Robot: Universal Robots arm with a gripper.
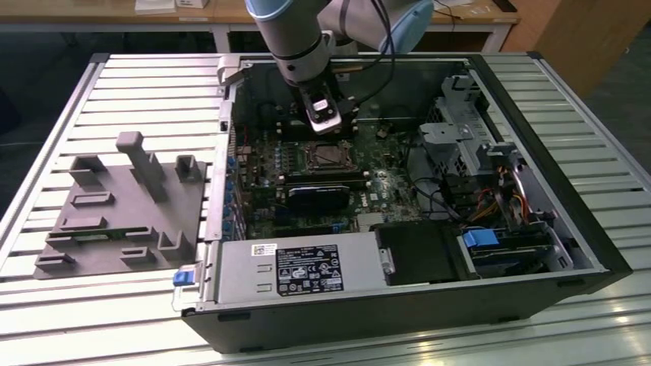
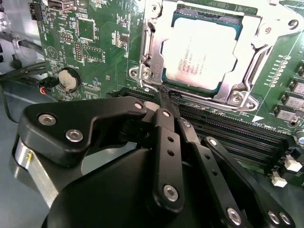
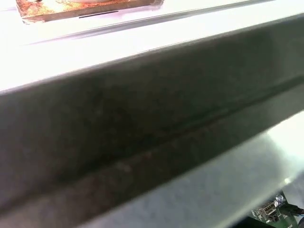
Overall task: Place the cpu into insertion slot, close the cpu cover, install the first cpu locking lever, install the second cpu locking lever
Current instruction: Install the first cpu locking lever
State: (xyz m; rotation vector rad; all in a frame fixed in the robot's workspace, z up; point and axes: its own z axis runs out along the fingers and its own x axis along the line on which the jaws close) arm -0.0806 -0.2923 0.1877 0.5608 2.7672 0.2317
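showing seated cpu (image 2: 202, 50): second wrist view

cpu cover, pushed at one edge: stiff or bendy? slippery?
The cpu cover looks like thin sheet metal framing the cpu, so it probably flexes slightly under an edge push. Its bare shiny surface likely offers the gripper little friction. Lying flat around the cpu, it seems unlikely to tip.

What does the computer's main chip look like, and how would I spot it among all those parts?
Start at the open computer case, then find its green circuit board. Near the board's middle, a shiny metal frame surrounds the chip. The chip is a flat, pale silvery square, unlike the long black slots beside it.
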